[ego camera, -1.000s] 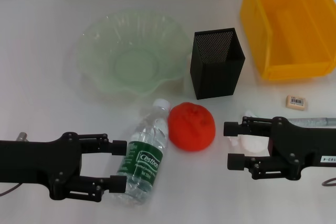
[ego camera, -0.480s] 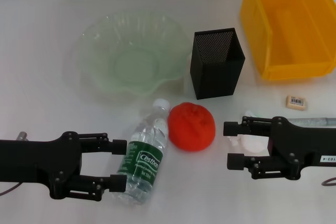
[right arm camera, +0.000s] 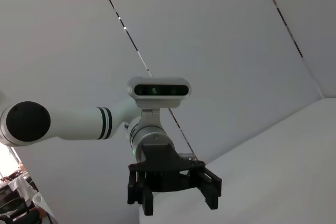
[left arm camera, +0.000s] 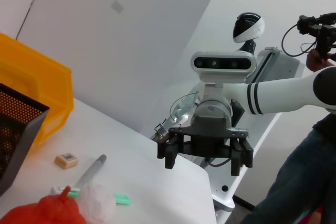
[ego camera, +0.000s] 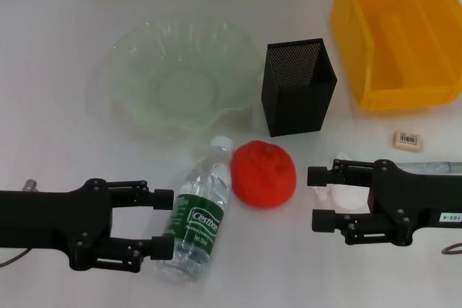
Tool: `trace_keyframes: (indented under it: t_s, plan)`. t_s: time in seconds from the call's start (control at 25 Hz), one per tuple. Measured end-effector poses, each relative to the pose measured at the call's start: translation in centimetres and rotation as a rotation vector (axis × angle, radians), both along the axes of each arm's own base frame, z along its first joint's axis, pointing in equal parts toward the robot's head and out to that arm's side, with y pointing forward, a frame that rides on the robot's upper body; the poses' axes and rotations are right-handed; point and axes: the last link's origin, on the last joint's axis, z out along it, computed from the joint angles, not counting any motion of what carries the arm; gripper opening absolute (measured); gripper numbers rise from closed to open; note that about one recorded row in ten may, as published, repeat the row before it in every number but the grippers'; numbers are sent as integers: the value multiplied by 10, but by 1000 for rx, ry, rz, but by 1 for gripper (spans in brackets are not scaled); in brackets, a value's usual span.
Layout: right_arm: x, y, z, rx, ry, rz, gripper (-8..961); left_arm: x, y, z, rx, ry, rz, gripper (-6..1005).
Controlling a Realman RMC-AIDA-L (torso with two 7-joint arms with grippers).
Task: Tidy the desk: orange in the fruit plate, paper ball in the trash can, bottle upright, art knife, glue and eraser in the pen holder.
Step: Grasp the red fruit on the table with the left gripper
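The bottle [ego camera: 198,216] lies on its side near the front edge of the bench [ego camera: 58,135], its white cap pointing toward the back and its base toward the front. The left claw [ego camera: 163,223] hovers high over the bottle's lower half, its two fingers spread wide, one tip above the green label and the other above the clear base, and the bottle lies well below the claw, not clamped. Just beside the cap rests the orange [ego camera: 264,173], near the middle of the bench. Past the orange, toward the right edge, the right claw [ego camera: 317,198] hovers with its fingers wide apart and empty, its tips near the orange but apart from it. The paper ball [ego camera: 345,195] lies between and partly under that claw's fingers; in the left wrist view it shows as a white crumpled lump [left arm camera: 96,201] beside the orange. The art knife [ego camera: 432,167] lies behind the right claw's body near the right edge, and the eraser [ego camera: 407,139] sits a little farther back. The glue [left arm camera: 119,198] shows only in the left wrist view, beside the paper ball. Farther back stand the pen holder [ego camera: 297,87] upright, the fruit plate [ego camera: 180,73] toward the back left, and the trash can [ego camera: 395,30] at the back right corner.
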Motion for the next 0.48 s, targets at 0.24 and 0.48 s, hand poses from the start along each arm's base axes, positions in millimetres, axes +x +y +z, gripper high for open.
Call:
trace_keyframes:
  t_s: [0.24,0.48]
  plan:
    - [1,0,0,0,-2,-3,768,1,5,-1,4,12,13,722]
    - [6,-3,3,5,-13,-17,768,17,29,12,-7,89,45,715]
